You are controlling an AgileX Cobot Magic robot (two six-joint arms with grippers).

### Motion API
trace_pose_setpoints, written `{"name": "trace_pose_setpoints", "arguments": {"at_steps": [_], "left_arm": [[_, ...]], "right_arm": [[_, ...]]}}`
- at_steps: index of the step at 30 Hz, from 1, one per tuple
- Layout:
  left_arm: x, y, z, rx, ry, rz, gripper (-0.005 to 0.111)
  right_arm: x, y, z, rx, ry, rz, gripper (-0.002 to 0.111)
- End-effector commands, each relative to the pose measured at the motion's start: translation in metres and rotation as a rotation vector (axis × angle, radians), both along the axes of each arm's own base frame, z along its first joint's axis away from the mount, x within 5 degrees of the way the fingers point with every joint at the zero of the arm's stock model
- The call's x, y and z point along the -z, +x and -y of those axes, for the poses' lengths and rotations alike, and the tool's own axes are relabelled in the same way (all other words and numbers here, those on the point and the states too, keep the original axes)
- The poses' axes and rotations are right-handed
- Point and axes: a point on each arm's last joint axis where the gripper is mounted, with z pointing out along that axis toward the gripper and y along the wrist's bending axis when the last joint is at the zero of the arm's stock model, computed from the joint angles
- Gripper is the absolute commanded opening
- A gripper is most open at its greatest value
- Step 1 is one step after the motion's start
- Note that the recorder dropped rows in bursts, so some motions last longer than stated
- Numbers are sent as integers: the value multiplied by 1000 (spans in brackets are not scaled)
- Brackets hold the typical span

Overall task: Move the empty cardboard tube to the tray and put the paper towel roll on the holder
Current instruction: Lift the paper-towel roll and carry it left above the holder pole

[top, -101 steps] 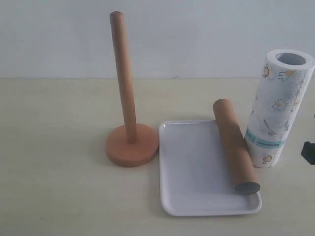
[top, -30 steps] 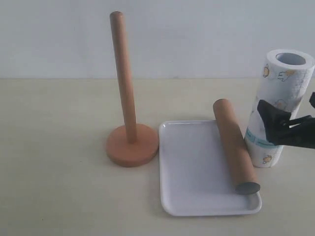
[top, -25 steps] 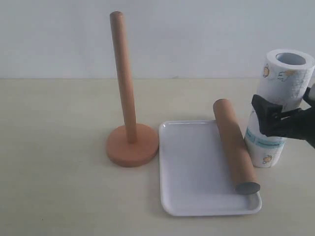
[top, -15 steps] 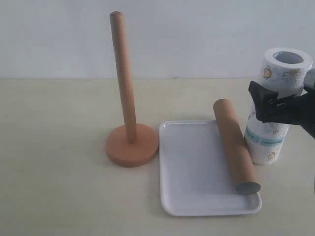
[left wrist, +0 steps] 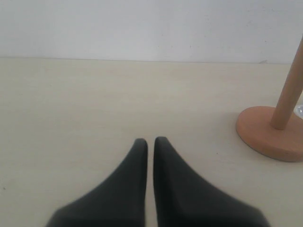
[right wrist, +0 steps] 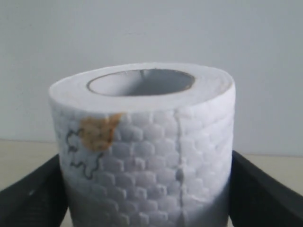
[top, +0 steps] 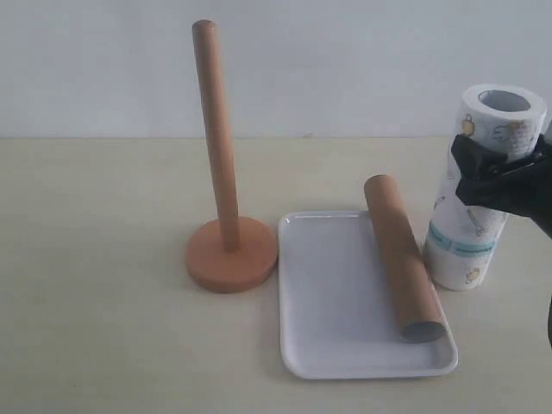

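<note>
The paper towel roll (top: pixel 470 246) stands at the right, leaning slightly, its foot beside the tray (top: pixel 332 293). My right gripper (top: pixel 496 181) is shut on the roll's upper half. In the right wrist view the roll (right wrist: pixel 142 156) fills the space between the two black fingers (right wrist: pixel 28 198), which press on both of its sides. The empty cardboard tube (top: pixel 401 254) lies along the tray's right side, touching the roll. The holder (top: pixel 220 172) stands bare left of the tray. My left gripper (left wrist: pixel 150 142) is shut and empty, well above the table, with the holder's base (left wrist: pixel 272 135) off to its side.
The tan table top (top: pixel 103 259) stretches left of the holder, with a plain white wall (top: pixel 345 60) behind. The left arm does not show in the exterior view.
My right gripper came in from the right, moved to the roll's upper part and closed round it. The roll leaned left and the tube rolled a little left on the tray.
</note>
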Motion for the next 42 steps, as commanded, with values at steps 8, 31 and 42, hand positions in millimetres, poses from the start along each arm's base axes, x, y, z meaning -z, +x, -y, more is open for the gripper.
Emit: {"name": "trace_pose_setpoints", "arguments": {"at_steps": [8,31,42], "left_arm": [[1,0,0,-2,-13,1,4],[1,0,0,-2,-13,1,4],[1,0,0,-2,-13,1,4]], "right_arm": [[-2,4,13,146,105,-3,0],[-76,-18,15,156,-11,287,0],[-231,-74,6,-14,87,389,0]]}}
